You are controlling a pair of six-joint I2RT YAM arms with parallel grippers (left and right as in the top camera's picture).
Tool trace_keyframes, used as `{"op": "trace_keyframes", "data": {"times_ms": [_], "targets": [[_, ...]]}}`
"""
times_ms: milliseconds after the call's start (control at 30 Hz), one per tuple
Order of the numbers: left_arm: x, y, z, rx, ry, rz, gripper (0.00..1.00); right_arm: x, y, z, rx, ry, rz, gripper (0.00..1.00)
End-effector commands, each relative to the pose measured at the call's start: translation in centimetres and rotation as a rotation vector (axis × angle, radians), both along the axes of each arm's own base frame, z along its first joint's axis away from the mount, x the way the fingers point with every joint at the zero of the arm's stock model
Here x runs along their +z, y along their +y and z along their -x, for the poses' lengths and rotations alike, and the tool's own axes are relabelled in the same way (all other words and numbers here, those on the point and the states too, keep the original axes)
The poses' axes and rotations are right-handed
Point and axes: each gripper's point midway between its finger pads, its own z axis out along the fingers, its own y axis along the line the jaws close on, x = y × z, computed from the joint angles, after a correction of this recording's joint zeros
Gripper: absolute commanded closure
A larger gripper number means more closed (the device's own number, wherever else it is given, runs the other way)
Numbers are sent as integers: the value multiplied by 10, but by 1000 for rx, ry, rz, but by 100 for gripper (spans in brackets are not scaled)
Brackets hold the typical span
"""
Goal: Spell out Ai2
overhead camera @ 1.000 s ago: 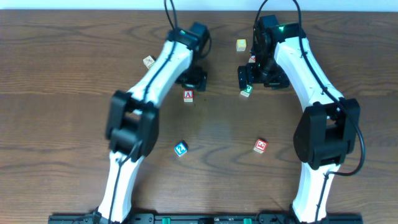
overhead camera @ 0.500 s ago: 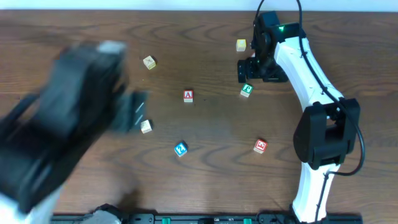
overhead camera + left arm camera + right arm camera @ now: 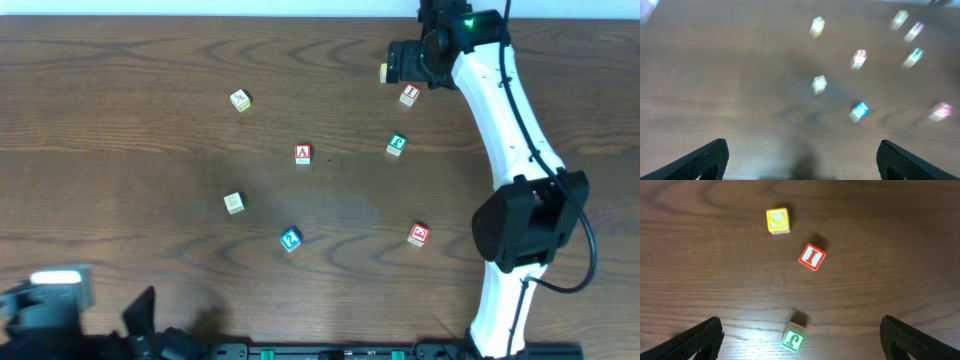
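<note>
While the left arm [image 3: 50, 310] shows only as a blur at the near left corner of the wooden table [image 3: 120, 150], the left gripper [image 3: 802, 146] hangs high above the wood, its fingers [image 3: 705, 160] spread wide with nothing between them. Nearest among the cubes lies the blue 2 block [image 3: 290, 239], with a red block [image 3: 419, 235] well off to its right, its letter too small to read. Just beyond the blue one, to the left, sits a cream block [image 3: 234, 203]. Farther on, the A block [image 3: 303, 154] rests near the table's middle, a green block [image 3: 397, 145] to its right. Farther again, the I block [image 3: 409, 95] lies turned at an angle, and a second cream block [image 3: 240, 100] sits well to the left. A yellow block [image 3: 384, 72] peeks out beside the right gripper [image 3: 800, 327], which hovers over the far right, likewise wide open and empty. A, I and 2 lie well apart, in no row.
</note>
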Motion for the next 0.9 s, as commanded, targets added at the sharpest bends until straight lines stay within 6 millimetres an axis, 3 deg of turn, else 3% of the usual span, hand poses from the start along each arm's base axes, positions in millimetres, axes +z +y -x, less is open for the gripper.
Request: {"op": "trace_keyframes", "data": {"times_ms": [0, 133, 333, 533, 700, 867], "targets": [[-41, -4, -23, 44, 92, -53, 5, 4, -12, -7, -97, -31, 14, 1], [-62, -24, -67, 38, 69, -53, 5, 4, -33, -17, -276, -74, -11, 1], [-73, -38, -100, 47, 92, -74, 5, -13, -57, -29, -539, -77, -144, 1], [-94, -45, -116, 44, 198, -125, 5, -41, -49, -45, -562, -65, -197, 1], [-105, -48, -122, 43, 252, -153, 5, -87, -37, -46, -563, 16, -193, 1], [-105, -48, -122, 43, 251, -152, 5, -118, -30, -47, -552, 70, -212, 1]]}}
